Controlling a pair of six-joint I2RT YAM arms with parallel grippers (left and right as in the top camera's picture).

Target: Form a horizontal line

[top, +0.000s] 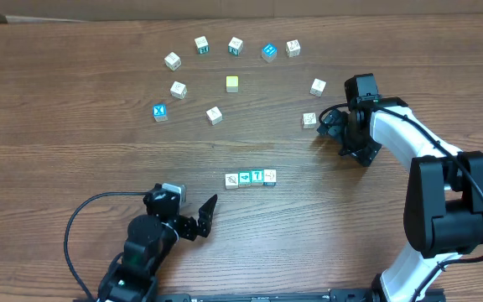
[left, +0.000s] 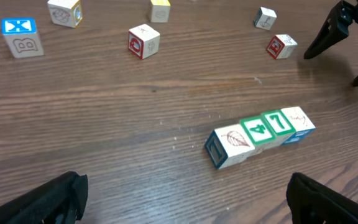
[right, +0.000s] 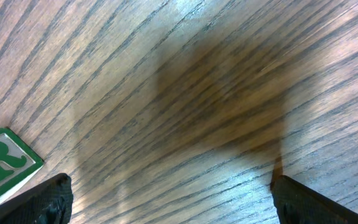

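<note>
We see the horizontal line (top: 251, 178), four touching cubes, lying on the desk (top: 74, 168) near its middle, just far and right of our left pincer (top: 203, 216), which gapes wide and holds nothing. Our right pincer (top: 334, 126) sits far right, equally wide and empty, beside a white cube (top: 309, 120). Farther off, loose cubes (top: 201, 44) lie scattered.

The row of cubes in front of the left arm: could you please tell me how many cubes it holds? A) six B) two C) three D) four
D: the row holds four cubes side by side, two green-faced ones between two white-faced ones.
</note>
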